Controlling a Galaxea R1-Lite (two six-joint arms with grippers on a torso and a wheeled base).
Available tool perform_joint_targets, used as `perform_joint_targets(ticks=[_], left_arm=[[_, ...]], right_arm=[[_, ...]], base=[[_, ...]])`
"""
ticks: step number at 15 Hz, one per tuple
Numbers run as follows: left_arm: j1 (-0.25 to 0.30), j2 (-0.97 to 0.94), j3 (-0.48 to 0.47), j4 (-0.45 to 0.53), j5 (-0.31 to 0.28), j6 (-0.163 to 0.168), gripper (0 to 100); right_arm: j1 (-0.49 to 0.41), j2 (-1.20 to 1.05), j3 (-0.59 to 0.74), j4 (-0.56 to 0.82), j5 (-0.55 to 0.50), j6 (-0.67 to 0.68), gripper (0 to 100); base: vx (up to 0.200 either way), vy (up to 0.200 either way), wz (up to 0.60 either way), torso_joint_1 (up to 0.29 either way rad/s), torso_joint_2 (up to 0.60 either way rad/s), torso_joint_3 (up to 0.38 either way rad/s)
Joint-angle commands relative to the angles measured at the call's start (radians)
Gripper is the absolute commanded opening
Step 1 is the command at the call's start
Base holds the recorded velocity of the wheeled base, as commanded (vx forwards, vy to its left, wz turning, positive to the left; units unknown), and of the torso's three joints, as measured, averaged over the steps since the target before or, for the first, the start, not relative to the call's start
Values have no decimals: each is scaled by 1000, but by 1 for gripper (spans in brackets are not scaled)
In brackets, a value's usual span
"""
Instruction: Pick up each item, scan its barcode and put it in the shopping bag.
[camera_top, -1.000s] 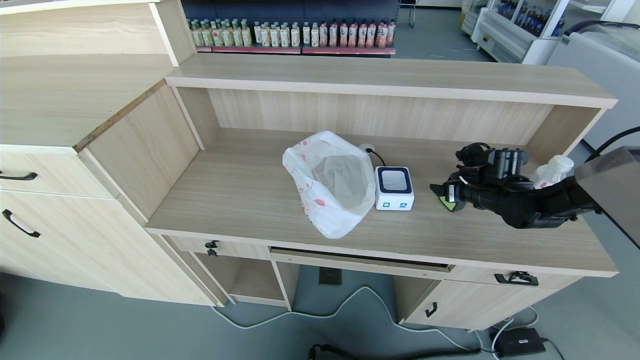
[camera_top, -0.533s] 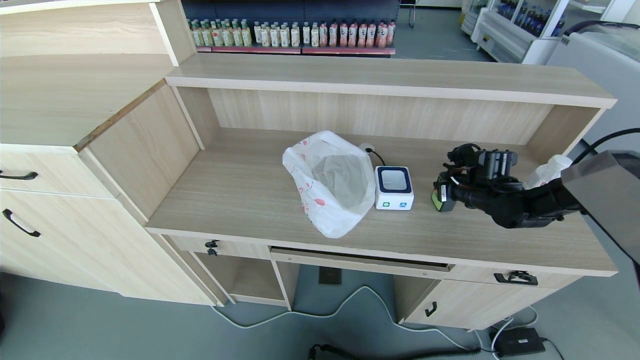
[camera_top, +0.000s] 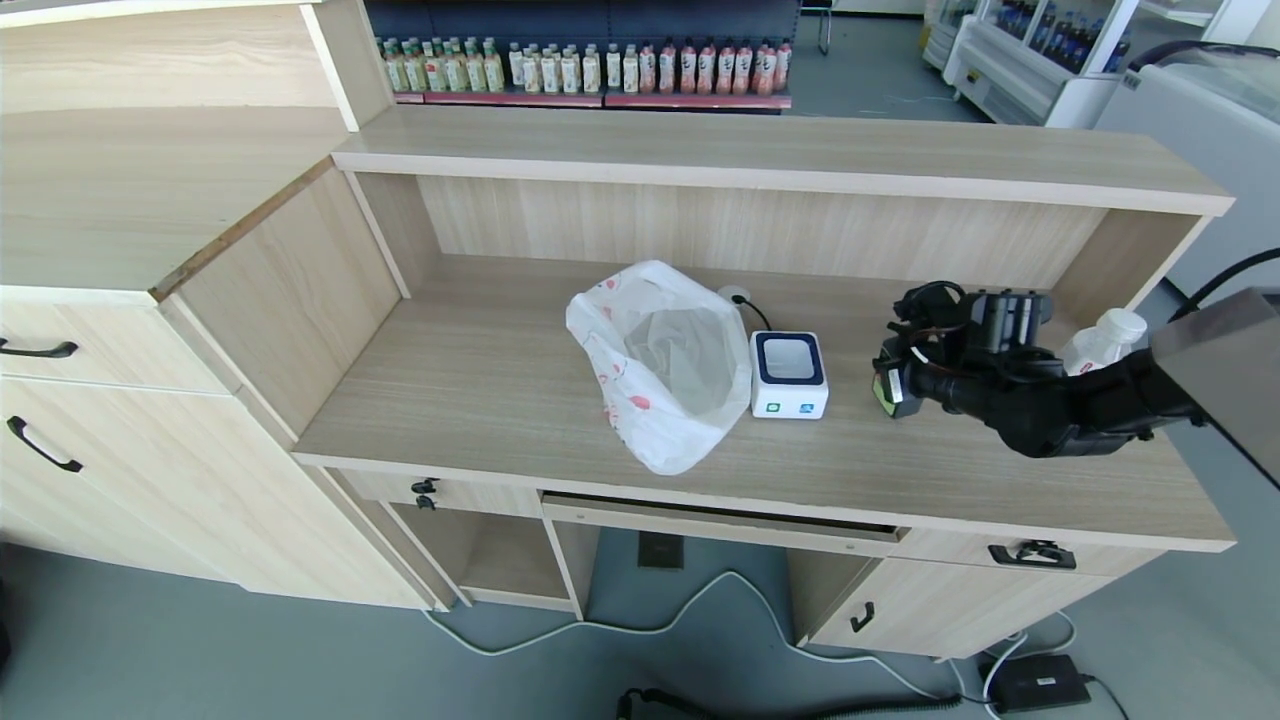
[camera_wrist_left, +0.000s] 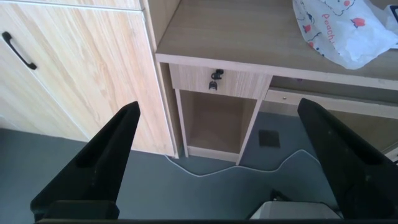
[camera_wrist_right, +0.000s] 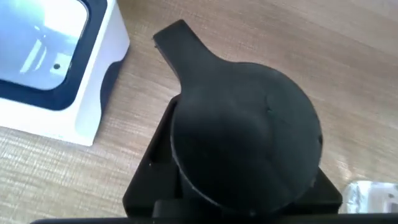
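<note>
Zero items are showing inside the shopping bag (camera_top: 660, 365) at frame centre while I am holding a small dark item (camera_top: 882, 390), clamped in my right gripper (camera_top: 897, 382), just right of the scanner (camera_top: 788, 372), so its scan, its bagging and the bottle (camera_top: 1100, 340) at far right are, in my judgement, remaining.

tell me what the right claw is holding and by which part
A small black item with a green edge, clamped in the right claw; the gripped part is hidden.

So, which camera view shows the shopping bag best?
The head view: the whole shopping bag stands open beside the scanner. The left wrist view catches only part of it; the right wrist view faces the scanner.
</note>
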Motion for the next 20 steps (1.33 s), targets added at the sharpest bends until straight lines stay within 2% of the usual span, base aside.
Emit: perform_joint_targets(ticks=[1, 2, 3, 4, 6, 8, 9, 10, 11, 12, 13, 14, 15, 20], left_arm=[[0, 0, 0, 1, 0, 0, 100], [0, 0, 0, -1, 0, 0, 100], [0, 0, 0, -1, 0, 0, 100], [0, 0, 0, -1, 0, 0, 100], [0, 0, 0, 1, 0, 0, 100], [0, 0, 0, -1, 0, 0, 100], [0, 0, 0, -1, 0, 0, 100], [0, 0, 0, 1, 0, 0, 100], [0, 0, 0, -1, 0, 0, 100], [0, 0, 0, -1, 0, 0, 100], [0, 0, 0, -1, 0, 0, 100], [0, 0, 0, -1, 0, 0, 100], [0, 0, 0, -1, 0, 0, 100], [0, 0, 0, -1, 0, 0, 100]], right_arm=[[-25, -385, 454, -142, 1, -103, 0], [-51, -504, 620, -241, 1, -212, 0], [-88, -603, 721, -290, 4, -346, 0], [-103, -703, 741, -264, 7, -473, 0], [-100, -790, 724, -225, 71, -622, 0], [-53, -830, 727, -222, 257, -853, 0], [-44, -835, 729, -224, 308, -955, 0], [2, -835, 716, -236, 470, -1252, 0], [58, -830, 706, -254, 535, -1386, 0], [206, -818, 706, -311, 657, -1674, 0], [276, -817, 707, -339, 714, -1795, 0], [384, -813, 709, -377, 782, -1944, 0], [441, -815, 722, -389, 803, -2007, 0], [579, -841, 753, -379, 880, -2136, 0]], base=[[0, 0, 0, 0, 0, 0], [0, 0, 0, 0, 0, 0], [0, 0, 0, 0, 0, 0], [0, 0, 0, 0, 0, 0], [0, 0, 0, 0, 0, 0], [0, 0, 0, 0, 0, 0], [0, 0, 0, 0, 0, 0], [0, 0, 0, 0, 0, 0], [0, 0, 0, 0, 0, 0], [0, 0, 0, 0, 0, 0], [0, 0, 0, 0, 0, 0], [0, 0, 0, 0, 0, 0], [0, 0, 0, 0, 0, 0], [0, 0, 0, 0, 0, 0]])
